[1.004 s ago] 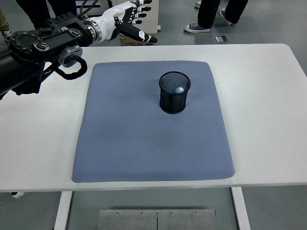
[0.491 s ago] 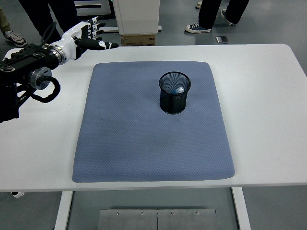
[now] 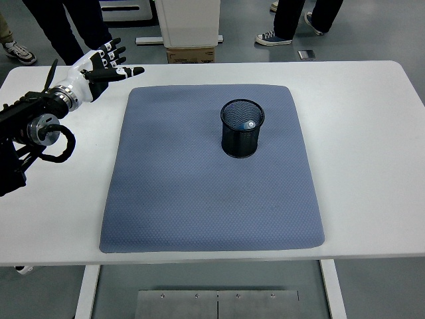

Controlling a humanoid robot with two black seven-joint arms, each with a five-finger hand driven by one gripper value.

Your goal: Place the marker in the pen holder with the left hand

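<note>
Placing step looks finished. Marker (image 3: pixel 249 124) sits inside the black mesh pen holder (image 3: pixel 242 128), only its pale end showing low against the far inner wall; I can't tell how it leans.

Holder upright on the blue mat (image 3: pixel 209 193), toward the mat's 1 o'clock quarter. Mat lies flat on the white worktop (image 3: pixel 372 153).

My left hand (image 3: pixel 99 66) is over the worktop's far left corner, about 10 o'clock from the holder and well apart from it. Fingers (image 3: pixel 127 70) spread and extended, holding nothing, tips pointing roughly toward 3 o'clock.

Marker nowhere near my fingers: the mat's whole far-left corner lies between.

Judgement: only the retreat is left. Next move calls for carrying the arm off to the left edge, keeping clear of the mat so nothing nudges the holder.

Right arm not seen.

People's legs and shoes at the top, beyond the worktop.
</note>
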